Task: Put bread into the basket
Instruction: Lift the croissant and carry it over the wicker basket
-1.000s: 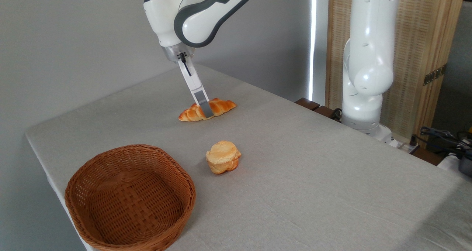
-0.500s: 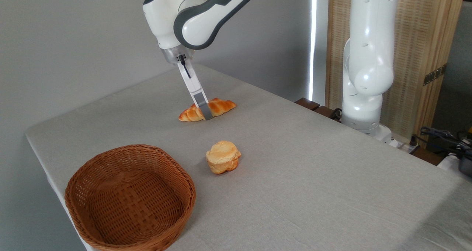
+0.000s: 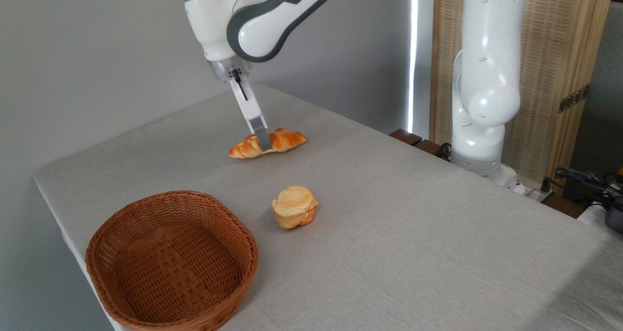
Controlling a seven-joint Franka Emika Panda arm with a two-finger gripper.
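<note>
Grey cloth table (image 3: 413, 233) against a plain grey wall; no brand, label or writing legible. Gripper (image 3: 263, 141) pinches the bread (image 3: 287, 138) at mid-length near the far edge, well apart from the basket (image 3: 171, 262); bun (image 3: 294, 206) to the right of the basket.

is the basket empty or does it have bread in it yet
Empty: only bare weave shows inside the basket. The bread is at the far end, at the claw.

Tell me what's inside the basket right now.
Nothing shows inside the basket: only its woven floor and far wall. The near rim hides a thin strip of the inside.
</note>
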